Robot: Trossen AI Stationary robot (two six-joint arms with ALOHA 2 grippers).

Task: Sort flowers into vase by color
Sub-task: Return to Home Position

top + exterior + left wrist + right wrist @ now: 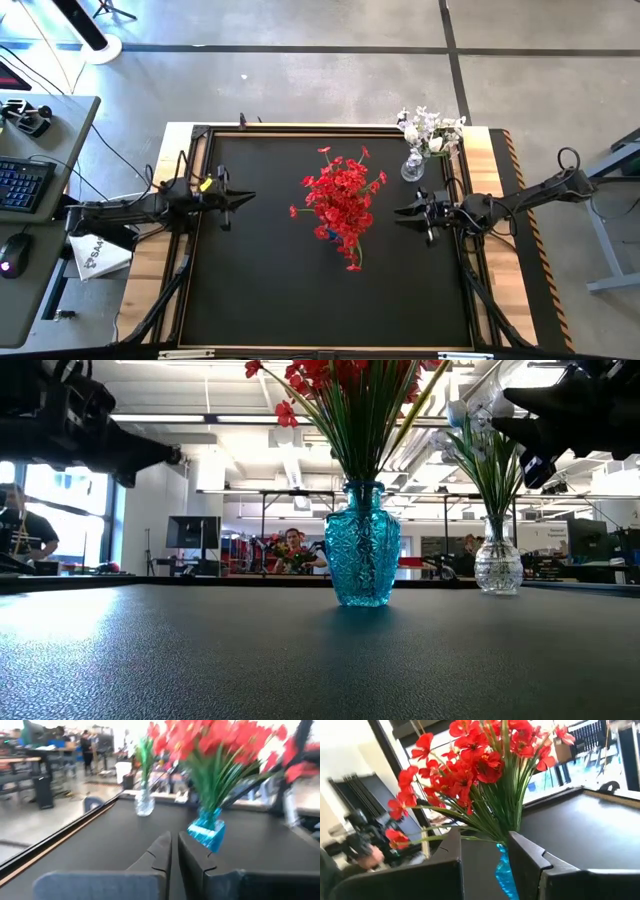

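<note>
blue vase (362, 545): low view, not hi

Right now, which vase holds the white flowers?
The clear glass vase at the far right corner; the blue vase at centre holds red flowers.

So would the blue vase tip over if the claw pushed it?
Maybe. The blue vase looks like thick glass, so likely heavy and breakable. The tall red flowers spread wide above it, so a high push might tip it.
</note>
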